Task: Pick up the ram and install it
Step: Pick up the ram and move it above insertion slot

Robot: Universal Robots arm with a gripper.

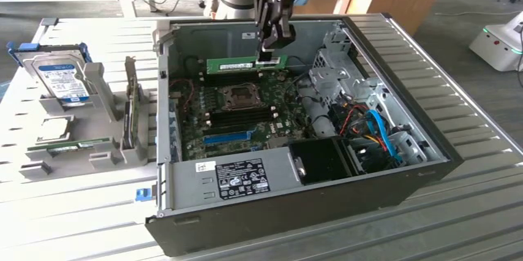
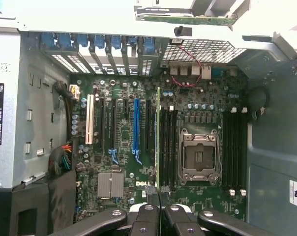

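Note:
The ram [image 1: 241, 64] is a thin green stick with a pale label. It hangs level inside the open computer case [image 1: 408, 175], above the motherboard and well short of the far wall. My gripper [image 1: 270, 57] is shut on the end of the ram toward the exterior view's right. In the wrist view the ram [image 2: 158, 142] appears edge-on as a narrow green line running out from my gripper [image 2: 158, 195]. It lies over the black memory slots [image 2: 168, 147] beside the CPU socket [image 2: 199, 155].
A grey rack outside the case at the exterior view's left holds a hard drive with a blue label [image 1: 62, 80], an upright card [image 1: 129, 105] and another green stick [image 1: 78, 146]. A long blue slot [image 2: 135, 125], cables [image 1: 378, 132] and a black fan shroud [image 1: 323, 160] sit inside the case.

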